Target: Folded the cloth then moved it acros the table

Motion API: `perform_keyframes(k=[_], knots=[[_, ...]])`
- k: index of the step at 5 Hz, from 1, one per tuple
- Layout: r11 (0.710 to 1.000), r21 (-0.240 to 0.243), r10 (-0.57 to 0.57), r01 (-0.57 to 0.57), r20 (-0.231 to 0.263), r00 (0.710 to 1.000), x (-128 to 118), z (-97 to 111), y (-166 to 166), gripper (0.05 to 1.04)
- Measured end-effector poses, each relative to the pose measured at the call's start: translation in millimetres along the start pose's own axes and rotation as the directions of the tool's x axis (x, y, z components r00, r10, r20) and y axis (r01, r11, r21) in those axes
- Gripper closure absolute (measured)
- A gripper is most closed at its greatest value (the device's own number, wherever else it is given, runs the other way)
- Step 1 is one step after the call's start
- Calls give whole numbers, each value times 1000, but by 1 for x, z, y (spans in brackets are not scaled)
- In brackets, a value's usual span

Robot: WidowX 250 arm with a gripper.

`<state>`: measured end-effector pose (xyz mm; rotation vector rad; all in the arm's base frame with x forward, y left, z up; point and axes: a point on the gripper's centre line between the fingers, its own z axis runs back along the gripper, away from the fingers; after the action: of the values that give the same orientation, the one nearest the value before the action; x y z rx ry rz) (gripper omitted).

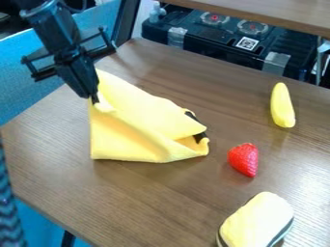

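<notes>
The gripper point(94, 100) hangs at the upper left, over the table's left side, and is shut on a raised corner of the yellow cloth point(138, 128). From that pinched corner the cloth slopes down to the right, with its lower edge resting on the table point(155, 198). Its right end is bunched and folded, and a dark patch shows between the folds there.
Right of the cloth lies a red strawberry point(243, 159). A yellow banana-like toy point(282, 105) is farther back at the right, and a pale yellow object with a dark band point(256, 221) sits near the front. Behind the table stands a black case point(219, 41).
</notes>
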<state>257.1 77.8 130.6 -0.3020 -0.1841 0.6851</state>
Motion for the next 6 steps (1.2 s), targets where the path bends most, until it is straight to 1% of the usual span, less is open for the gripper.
perform_keyframes(k=[1,2,3,4,5,6], knots=[[998,69,14,-12,-40,999,26,-9,3,1033],[994,106,24,-16,-74,997,45,-23,-1,1033],[994,102,46,-37,-81,996,66,-23,-7,1033],[991,56,126,-122,-68,990,91,-17,-6,1033],[984,64,172,-168,-57,984,108,-18,2,1033],[979,108,178,-173,-34,983,116,-24,11,1033]])
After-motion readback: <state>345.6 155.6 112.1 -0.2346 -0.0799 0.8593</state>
